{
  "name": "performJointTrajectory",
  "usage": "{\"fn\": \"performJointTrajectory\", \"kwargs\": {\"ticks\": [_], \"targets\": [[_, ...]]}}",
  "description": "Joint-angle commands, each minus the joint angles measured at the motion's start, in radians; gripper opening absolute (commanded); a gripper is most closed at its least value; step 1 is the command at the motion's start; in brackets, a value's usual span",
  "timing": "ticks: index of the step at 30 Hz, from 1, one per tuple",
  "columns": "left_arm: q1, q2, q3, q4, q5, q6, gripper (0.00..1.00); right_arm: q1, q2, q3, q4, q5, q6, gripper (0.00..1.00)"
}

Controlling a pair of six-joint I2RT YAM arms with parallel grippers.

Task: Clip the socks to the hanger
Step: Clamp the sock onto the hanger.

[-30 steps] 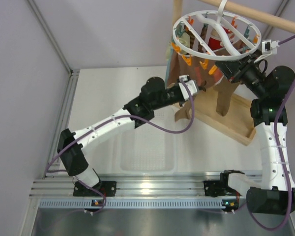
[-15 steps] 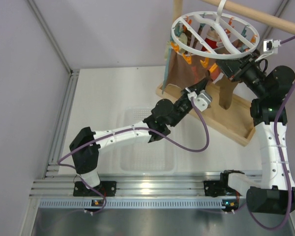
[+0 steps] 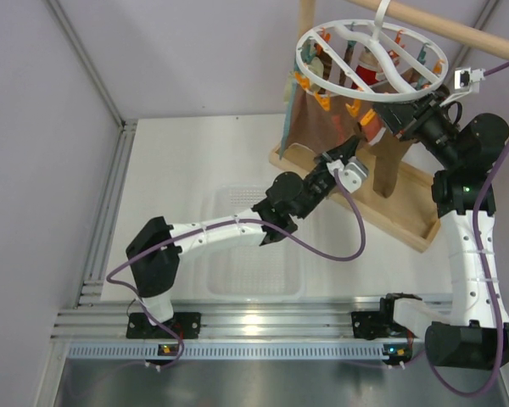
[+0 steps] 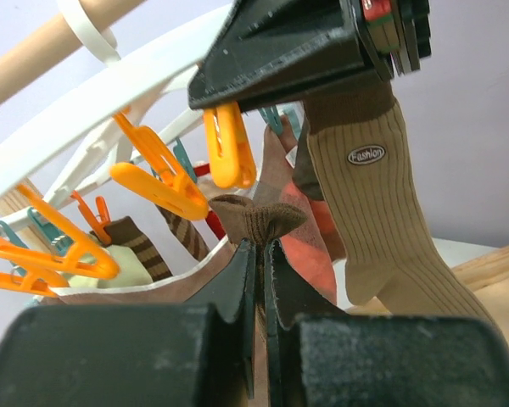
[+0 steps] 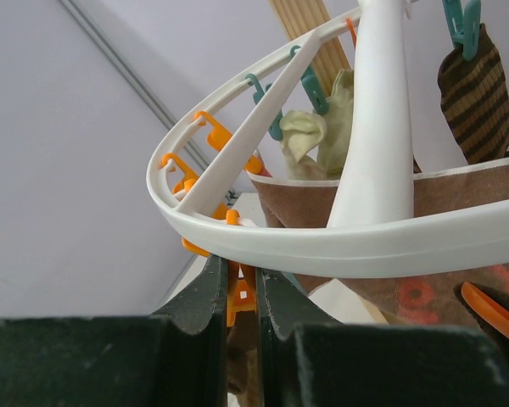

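Note:
The hanger (image 3: 371, 95) is a white spoked ring with orange and teal pegs, hung from the rod. My left gripper (image 4: 261, 248) is shut on the cuff of a dark brown sock (image 4: 260, 219), held up just under an orange peg (image 4: 227, 146). In the top view the left gripper (image 3: 354, 150) reaches up beneath the ring's near side. My right gripper (image 5: 243, 275) is shut on an orange peg (image 5: 240, 298) below the hanger's rim (image 5: 322, 243). A tan sock (image 4: 375, 216) marked "Fashion" hangs beside it. Striped and pale socks (image 5: 473, 85) hang from other pegs.
A wooden frame base (image 3: 407, 214) stands under the hanger, with its rod (image 3: 458, 30) above. A reddish-brown printed cloth (image 3: 314, 127) hangs behind the pegs. A clear plastic tray (image 3: 253, 254) lies on the white table, under the left arm.
The left arm has swung right and its wrist has turned up under the hanger, bringing the sock below the peg. The right arm has stayed where it was.

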Motion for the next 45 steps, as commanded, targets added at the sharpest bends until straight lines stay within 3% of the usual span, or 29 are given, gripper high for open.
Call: {"fn": "performJointTrajectory", "kwargs": {"ticks": [1, 37, 45], "targets": [[0.013, 0.009, 0.03, 0.045, -0.015, -0.009, 0.0, -0.001, 0.001, 0.026, 0.071, 0.055, -0.009, 0.0], [0.014, 0.102, 0.228, 0.021, 0.054, 0.001, 0.0, -0.001, -0.011, 0.011, 0.059, 0.03, -0.035, 0.0], [0.014, 0.098, 0.228, 0.014, 0.054, 0.001, 0.0, -0.001, -0.019, 0.021, 0.037, 0.03, -0.052, 0.3]]}}
